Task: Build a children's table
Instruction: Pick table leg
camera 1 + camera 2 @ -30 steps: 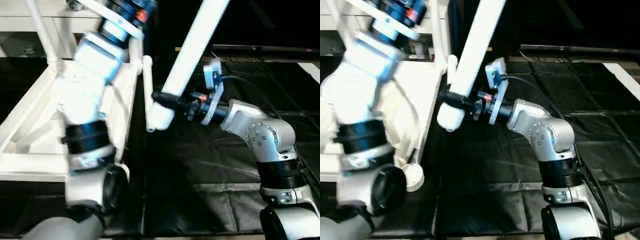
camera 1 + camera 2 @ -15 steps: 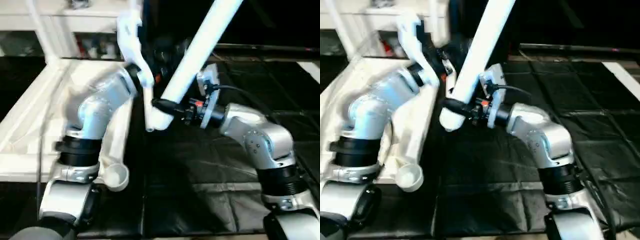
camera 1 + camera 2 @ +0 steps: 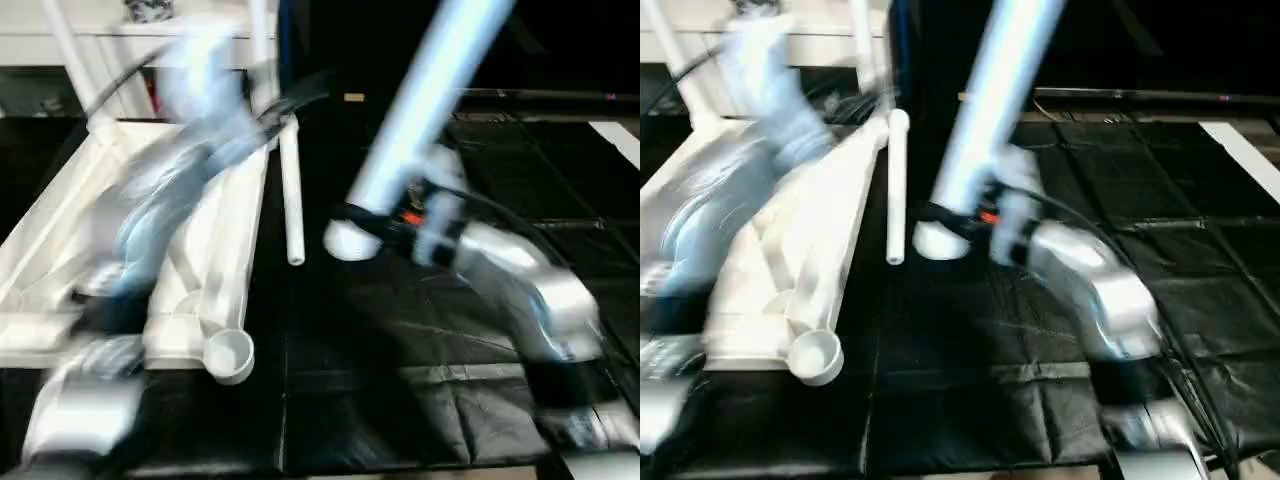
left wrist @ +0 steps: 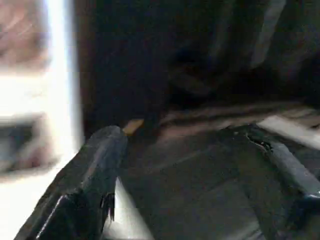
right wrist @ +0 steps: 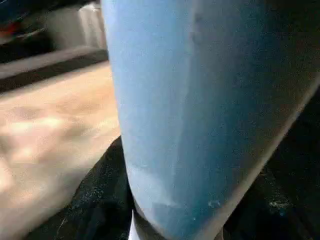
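My right gripper (image 3: 352, 213) is clamped on a white table leg (image 3: 425, 105) close to its thick lower end, the rest slanting up and away, while my left gripper (image 4: 190, 165) hangs spread with nothing between its fingers (image 4: 92, 165). Gripped so low, I reckon the leg could lever round or slip. The upturned tabletop (image 3: 215, 255) sits on the dark mat (image 3: 400, 370) at my left, another leg (image 3: 292, 195) just beside it; a careless swing might knock either.

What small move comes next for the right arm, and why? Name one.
Probably swing the long white tubular leg, held near its lower end in the right claw, to the right, away from the open round corner socket of the upturned white plastic tabletop: the leg hangs beside it, over the black mat.
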